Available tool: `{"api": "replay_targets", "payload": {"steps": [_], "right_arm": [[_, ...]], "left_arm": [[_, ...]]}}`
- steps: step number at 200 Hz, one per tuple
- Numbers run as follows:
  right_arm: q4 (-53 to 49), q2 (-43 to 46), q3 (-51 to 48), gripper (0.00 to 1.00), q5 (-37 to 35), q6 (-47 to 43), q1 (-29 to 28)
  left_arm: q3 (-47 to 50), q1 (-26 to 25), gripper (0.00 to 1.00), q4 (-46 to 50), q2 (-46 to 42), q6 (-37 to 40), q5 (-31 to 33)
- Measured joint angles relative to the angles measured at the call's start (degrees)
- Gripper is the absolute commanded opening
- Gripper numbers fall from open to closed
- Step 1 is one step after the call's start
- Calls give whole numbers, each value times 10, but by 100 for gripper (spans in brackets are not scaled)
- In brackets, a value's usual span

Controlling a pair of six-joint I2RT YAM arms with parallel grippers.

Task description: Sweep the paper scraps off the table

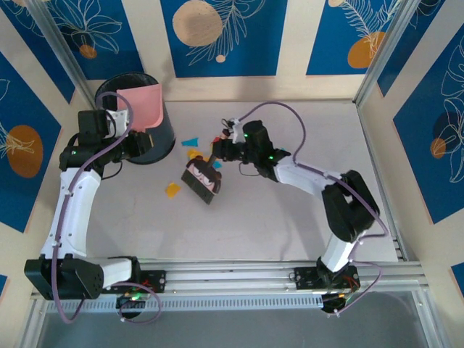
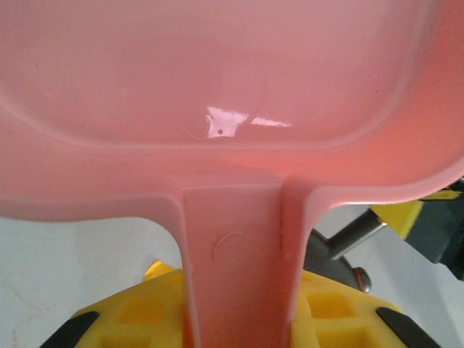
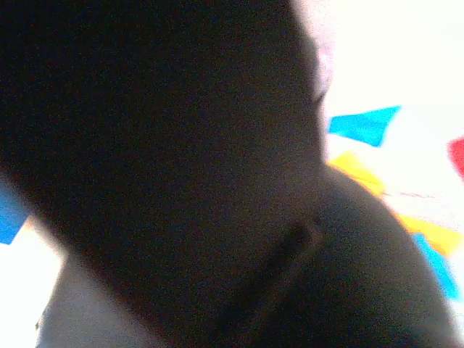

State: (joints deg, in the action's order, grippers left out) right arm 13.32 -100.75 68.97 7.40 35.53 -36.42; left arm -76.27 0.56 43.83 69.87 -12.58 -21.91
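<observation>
From where I stand, the left gripper (image 2: 239, 322) is clamped on the flat handle of the pink plastic dustpan (image 1: 142, 106), with yellow fingers (image 2: 127, 319) on either side of it. It holds the pan tipped over the round black bin (image 1: 164, 132) in the upper left of the top view. The right gripper (image 1: 226, 148) is closed on the dark hand brush (image 1: 202, 180), whose head rests on the pale white-grey bench (image 1: 290, 225) near the middle of the frame.

The small coloured paper scraps (image 1: 190, 141) lie on the bench between bin and brush. A cyan bit and some yellow ones sit just above the brush head, and an orange one (image 1: 172, 189) is at its left.

This looks to me like the sweeping step. When it comes to emptying, the pan should be over the bin's mouth and tilt steeply enough that anything clinging slides off inside, not over the rim. For the next sweep, the pan's lip would need to sit flat on the bench just beside the scraps, so the brush can draw them in with short strokes.

The bin stands close to the scraps, which leaves the pan little room to land. The brush itself lies between the orange bit and the rest. The purple cable (image 1: 290, 109) arches over the right arm, and scraps this light could skitter away from a fast stroke.
</observation>
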Motion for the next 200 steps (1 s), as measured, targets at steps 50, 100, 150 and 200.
{"api": "replay_targets", "payload": {"steps": [50,100,150,200], "right_arm": [[4,-122,120,0,34,31,-30],[-19,-189,159,0,39,40,-28],[-38,-190,143,0,30,40,1],[-37,-114,44,0,15,39,61]], "left_arm": [[0,0,0,8,0,12,10],[1,0,0,8,-1,12,10],[3,0,0,8,-1,12,10],[5,0,0,8,-1,12,0]]}}
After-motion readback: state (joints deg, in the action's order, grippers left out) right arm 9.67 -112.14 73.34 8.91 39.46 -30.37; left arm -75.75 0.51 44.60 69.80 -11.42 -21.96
